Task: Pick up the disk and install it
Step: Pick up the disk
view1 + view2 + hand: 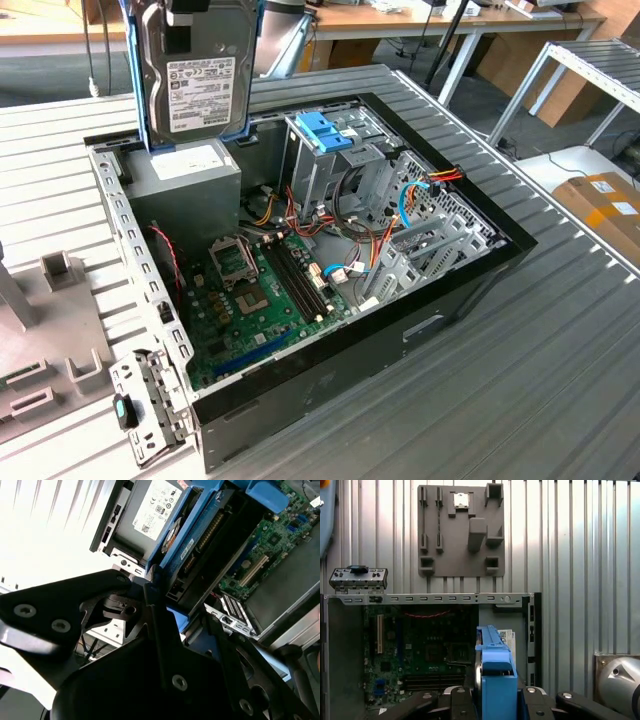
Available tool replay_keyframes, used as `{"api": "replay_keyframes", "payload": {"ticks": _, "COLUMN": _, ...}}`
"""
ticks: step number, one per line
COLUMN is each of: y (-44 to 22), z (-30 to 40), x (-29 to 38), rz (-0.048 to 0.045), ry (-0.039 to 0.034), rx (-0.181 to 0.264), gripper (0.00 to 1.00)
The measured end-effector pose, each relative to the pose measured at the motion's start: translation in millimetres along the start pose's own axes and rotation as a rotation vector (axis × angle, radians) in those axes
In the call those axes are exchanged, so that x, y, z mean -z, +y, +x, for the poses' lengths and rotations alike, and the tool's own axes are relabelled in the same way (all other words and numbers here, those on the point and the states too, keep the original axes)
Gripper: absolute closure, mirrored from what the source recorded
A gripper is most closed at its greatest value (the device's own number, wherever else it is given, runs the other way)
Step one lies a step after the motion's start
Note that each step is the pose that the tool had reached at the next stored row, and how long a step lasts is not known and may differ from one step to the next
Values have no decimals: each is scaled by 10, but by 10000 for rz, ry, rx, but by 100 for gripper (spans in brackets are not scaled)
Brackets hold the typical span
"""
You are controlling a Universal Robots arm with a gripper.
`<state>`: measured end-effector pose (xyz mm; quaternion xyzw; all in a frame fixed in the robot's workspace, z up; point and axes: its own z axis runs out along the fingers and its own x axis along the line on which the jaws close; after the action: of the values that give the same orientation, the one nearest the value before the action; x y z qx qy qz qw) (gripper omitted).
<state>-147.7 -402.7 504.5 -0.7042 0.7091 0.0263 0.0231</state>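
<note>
**Hand** (193, 18): closed on the disk's upper end. In the first wrist view its dark fingers (462, 705) press either flank of the blue bracket (494, 672).

**Disk** (200, 85): held on end and hanging straight below the hand, label facing the exterior camera, blue bracket along both long edges. It is lifted off the table (520, 400) and over the open computer case (400, 340).

**Power supply box** (195, 175): directly under the hand, close beneath the disk's lower edge. Contact cannot be told.

**Drive cage** (320, 170): topped by a blue latch (325, 130). It stands near the hand, towards the exterior view's right, and holds no disk.

**Circuit board** (260, 290): lower in the case, well below the hand.

**Step:** pick-up judged done; carry to the mount is in hand and installation is not yet done.

**Next move calls for:** squaring the bracket to the cage's opening and keeping clear of the loose cables (375, 215) beside it.
</note>
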Motion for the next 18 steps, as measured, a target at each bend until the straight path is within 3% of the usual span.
{"api": "replay_keyframes", "payload": {"ticks": 18, "y": -250, "z": 140, "x": -16, "rz": 0, "ry": -1, "rx": 0, "gripper": 63}}
